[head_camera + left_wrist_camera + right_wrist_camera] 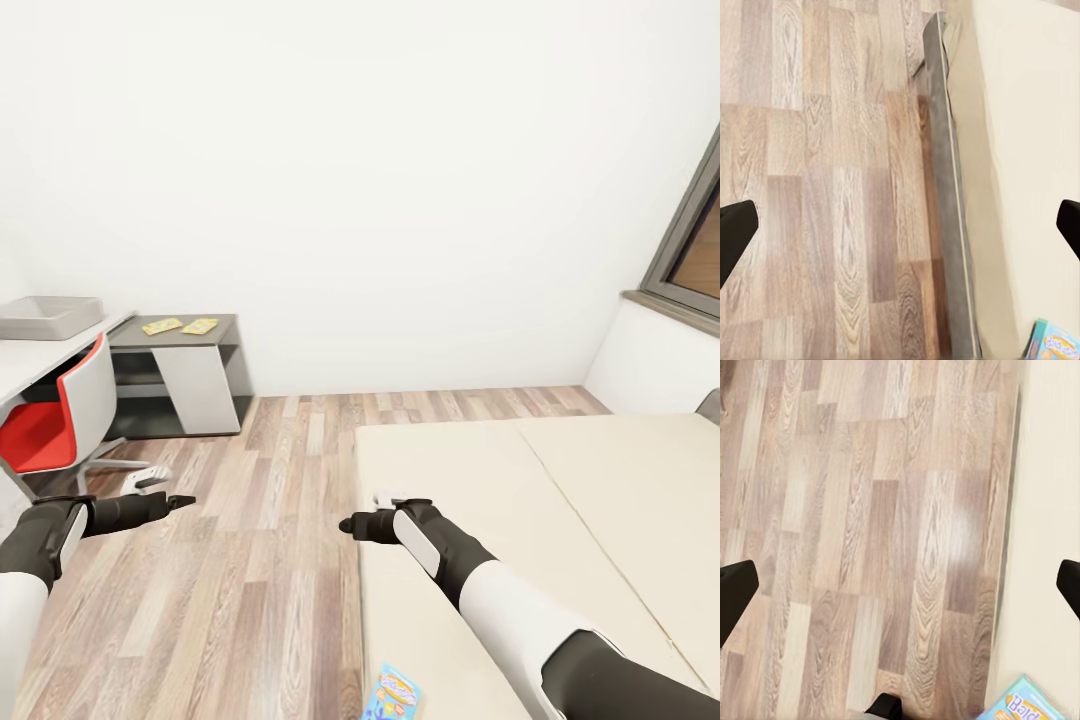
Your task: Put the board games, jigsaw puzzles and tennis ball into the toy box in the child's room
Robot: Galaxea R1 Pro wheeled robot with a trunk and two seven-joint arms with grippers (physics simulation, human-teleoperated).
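Closest to the head camera, a blue board game [392,695] lay on the beige bed [560,500], at its near edge beside the wood floor [230,590]; it sat behind and below the right gripper [352,524], nearer the robot than the fingertips. Both wrist views caught a corner of it: the left at [1055,343], the right at [1024,701]. The right gripper hung over the bed's edge with its fingers spread wide apart and nothing between them. The left gripper [180,500], out over the floor and well to the left of the bed, was likewise parted and empty. Farther ahead of the left gripper stood a red and white chair [65,410], tucked against the table [40,365]. Beyond that, the grey toy box [48,317] rested on the table, and two jigsaw puzzles [180,326] lay side by side on the lower dark cabinet top [222,330].

Judging by this, the step in hand was fetching a game from the bed. The next move would call for drawing the right gripper back and down onto the blue box.
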